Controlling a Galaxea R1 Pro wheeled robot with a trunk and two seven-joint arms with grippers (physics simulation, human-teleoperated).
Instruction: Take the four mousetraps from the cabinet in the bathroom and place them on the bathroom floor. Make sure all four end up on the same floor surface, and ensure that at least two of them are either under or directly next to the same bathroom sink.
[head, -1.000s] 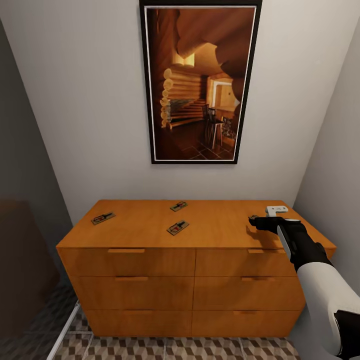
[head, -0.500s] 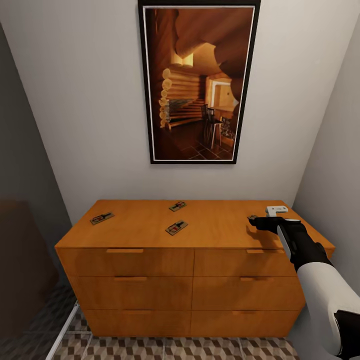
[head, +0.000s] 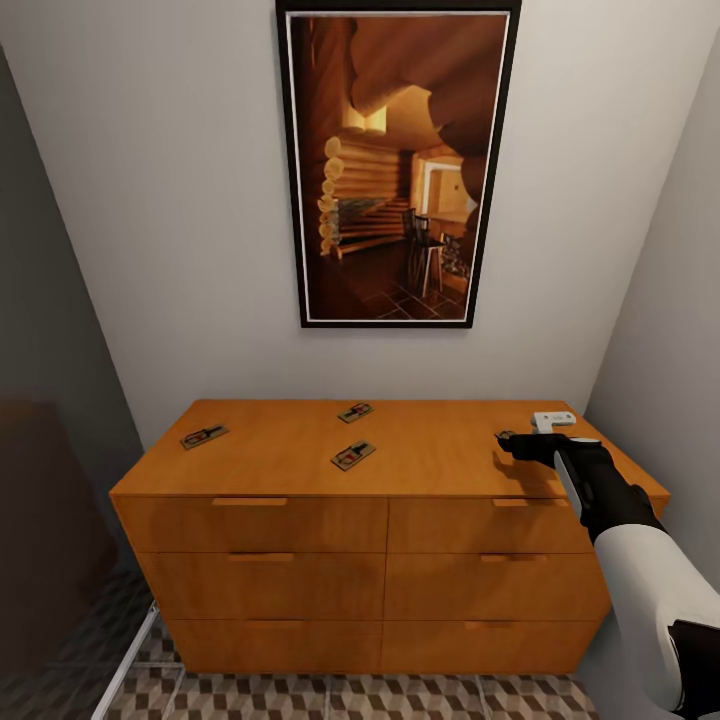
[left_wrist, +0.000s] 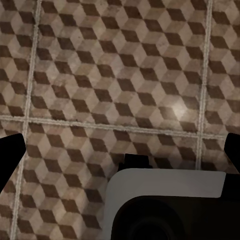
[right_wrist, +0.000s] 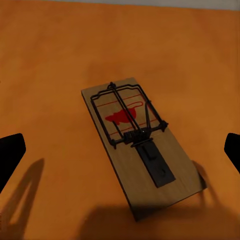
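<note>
From the head view, the cabinet (head: 385, 500) stands against a white wall under a framed picture (head: 398, 165) of a log-cabin room. Three mousetraps lie well apart on its flat top: one near the left end (head: 204, 436), one toward the back (head: 356, 411), and one in the middle (head: 354, 455). The right claw (head: 510, 442) hovers low over the right end of the top, with a fourth trap barely visible under it.

The right wrist view shows that fourth mousetrap (right_wrist: 141, 142) clearly: a wooden board lying flat on the orange top, with dark wire, a black latch and a red mark. No writing can be read. The claw's fingertips (right_wrist: 10, 155) stand wide at either side, apart from the trap.

The left wrist view faces the cube-patterned bathroom floor (left_wrist: 115, 75); the left claw's (left_wrist: 120, 157) fingertips stand wide, holding nothing.
</note>
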